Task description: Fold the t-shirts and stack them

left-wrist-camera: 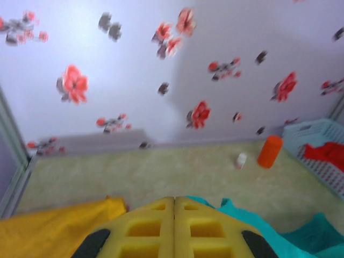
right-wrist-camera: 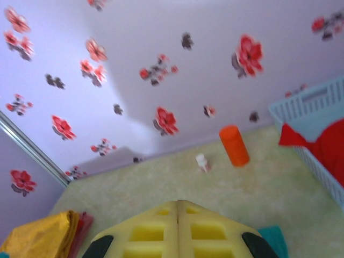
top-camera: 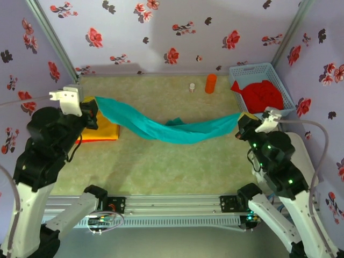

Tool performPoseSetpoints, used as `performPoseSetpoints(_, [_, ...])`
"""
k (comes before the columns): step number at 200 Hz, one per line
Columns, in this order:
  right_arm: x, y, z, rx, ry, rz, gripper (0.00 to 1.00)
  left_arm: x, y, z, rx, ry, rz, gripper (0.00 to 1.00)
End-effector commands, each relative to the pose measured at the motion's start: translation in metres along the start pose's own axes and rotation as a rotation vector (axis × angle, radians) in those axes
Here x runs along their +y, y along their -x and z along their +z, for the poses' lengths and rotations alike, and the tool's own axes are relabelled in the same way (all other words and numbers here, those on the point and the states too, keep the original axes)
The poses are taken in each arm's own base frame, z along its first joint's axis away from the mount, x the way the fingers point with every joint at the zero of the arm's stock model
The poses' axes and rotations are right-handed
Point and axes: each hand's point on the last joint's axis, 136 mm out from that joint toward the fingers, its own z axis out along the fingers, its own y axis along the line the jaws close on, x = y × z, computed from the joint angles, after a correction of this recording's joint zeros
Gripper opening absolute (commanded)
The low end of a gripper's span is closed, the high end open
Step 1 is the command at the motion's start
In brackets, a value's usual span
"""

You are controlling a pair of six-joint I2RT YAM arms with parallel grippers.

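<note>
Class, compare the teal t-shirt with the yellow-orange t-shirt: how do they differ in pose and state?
The teal t-shirt is held between the left pincer and right pincer; the yellow-orange t-shirt is gripped by neither. The teal t-shirt is stretched long and sags mid-span; the yellow-orange t-shirt lies folded, compact, on the table. Both are plain, solid-coloured cloth.
</note>
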Motion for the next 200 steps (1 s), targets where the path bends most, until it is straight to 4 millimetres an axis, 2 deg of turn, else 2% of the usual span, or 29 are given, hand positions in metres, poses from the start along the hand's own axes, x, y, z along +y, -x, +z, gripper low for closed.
performPoseSetpoints(1, [0.013, 0.056, -0.036, -0.177, 0.048, -0.072, 0.00, -0.016, 0.052, -0.032, -0.201, -0.106, 0.033, 0.00])
performPoseSetpoints(25, [0.012, 0.086, -0.064, -0.282, 0.036, -0.069, 0.00, -0.022, 0.082, -0.058, -0.312, -0.144, 0.050, 0.00])
performPoseSetpoints(66, [0.016, 0.125, -0.098, -0.401, 0.041, -0.052, 0.00, -0.033, 0.121, -0.077, -0.408, -0.203, 0.038, 0.00])
performPoseSetpoints(84, [0.005, 0.138, -0.102, -0.435, -0.030, -0.006, 0.00, -0.034, 0.131, -0.073, -0.414, -0.199, 0.038, 0.00])
performPoseSetpoints(105, [0.004, 0.138, -0.091, -0.426, -0.054, 0.004, 0.00, -0.028, 0.127, -0.047, -0.377, -0.150, 0.027, 0.00])
performPoseSetpoints(126, [-0.012, 0.119, -0.062, -0.328, -0.181, -0.014, 0.00, -0.015, 0.097, 0.002, -0.253, -0.046, 0.011, 0.00])
performPoseSetpoints(131, [-0.016, 0.109, -0.045, -0.276, -0.222, -0.029, 0.00, -0.013, 0.087, 0.013, -0.222, -0.028, 0.008, 0.00])
performPoseSetpoints(148, [-0.030, 0.075, -0.011, -0.151, -0.318, -0.062, 0.00, -0.007, 0.047, 0.051, -0.119, 0.018, -0.017, 0.00])
performPoseSetpoints(177, [-0.052, 0.014, 0.037, -0.003, -0.413, -0.100, 0.00, 0.006, -0.029, 0.112, 0.070, 0.086, -0.086, 0.00])
performPoseSetpoints(200, [-0.072, -0.039, 0.073, 0.090, -0.484, -0.110, 0.00, 0.016, -0.089, 0.148, 0.218, 0.135, -0.114, 0.00])
